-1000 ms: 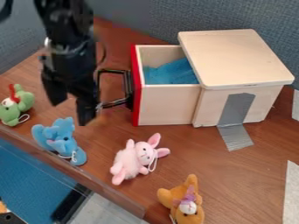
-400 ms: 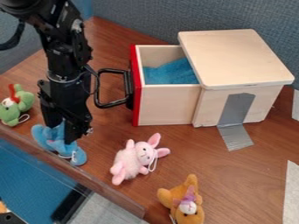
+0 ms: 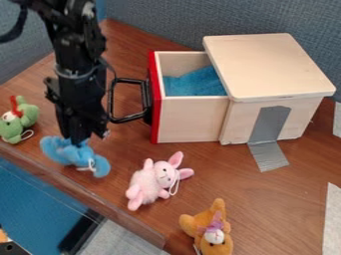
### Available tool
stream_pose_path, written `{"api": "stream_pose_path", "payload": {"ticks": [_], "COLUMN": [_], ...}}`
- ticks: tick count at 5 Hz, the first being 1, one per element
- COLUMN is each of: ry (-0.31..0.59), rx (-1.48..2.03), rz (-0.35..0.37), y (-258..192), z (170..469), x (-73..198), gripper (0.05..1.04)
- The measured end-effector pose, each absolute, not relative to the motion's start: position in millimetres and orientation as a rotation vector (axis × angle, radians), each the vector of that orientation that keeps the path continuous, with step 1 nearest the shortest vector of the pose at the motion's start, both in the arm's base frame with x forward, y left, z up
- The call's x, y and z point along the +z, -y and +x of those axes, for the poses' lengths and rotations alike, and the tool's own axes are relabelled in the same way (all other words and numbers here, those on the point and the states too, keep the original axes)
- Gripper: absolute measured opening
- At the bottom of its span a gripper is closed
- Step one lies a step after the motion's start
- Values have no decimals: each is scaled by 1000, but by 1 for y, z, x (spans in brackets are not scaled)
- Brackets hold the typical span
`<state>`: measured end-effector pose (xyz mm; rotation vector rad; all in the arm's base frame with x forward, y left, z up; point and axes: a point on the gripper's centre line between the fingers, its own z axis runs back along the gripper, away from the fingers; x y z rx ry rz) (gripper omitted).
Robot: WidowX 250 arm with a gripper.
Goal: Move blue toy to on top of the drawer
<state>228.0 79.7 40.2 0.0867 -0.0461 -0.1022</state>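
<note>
A grey-blue fabric partition [image 3: 246,20] stands behind a brown wooden counter [image 3: 266,194], whose front edge [image 3: 120,217] slants down from the left toward the bottom middle. At far left, 1 green toy [image 3: 25,115] sits near that edge. Next comes the claw [image 3: 79,138], hanging down and clenched on the blue toy [image 3: 98,164], low over the counter near the same edge, between the green toy and 1 pink rabbit [image 3: 150,182]. To the right of the arm a black wire handle [image 3: 112,102] juts out, close beside it and in the way of a low path rightward. The handle is fixed to the red front [image 3: 155,99] of a pulled-out drawer [image 3: 193,119] with blue cloth [image 3: 193,85] inside. Nearer the front edge, 1 orange toy [image 3: 193,223] lies lower right of the rabbit. The drawer unit's wide, flat wooden top [image 3: 266,64] stands higher than the drawer, with room to set a toy; grey tape [image 3: 271,124] runs down its side onto the counter. A pale strip [image 3: 331,219] lies at far right.
</note>
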Motion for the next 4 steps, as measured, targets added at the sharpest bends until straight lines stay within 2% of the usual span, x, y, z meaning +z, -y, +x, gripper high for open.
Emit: {"api": "stream_pose_path", "payload": {"ticks": [1,2,3,4], "ry": [85,168,211,242], "rx": [-96,-100,-174,-221], "rz": [67,51,71,69], "y": [-63,-33,3,30], "z": [242,283,329,372], "x": [72,121,142,146], "gripper": [102,95,95,95]}}
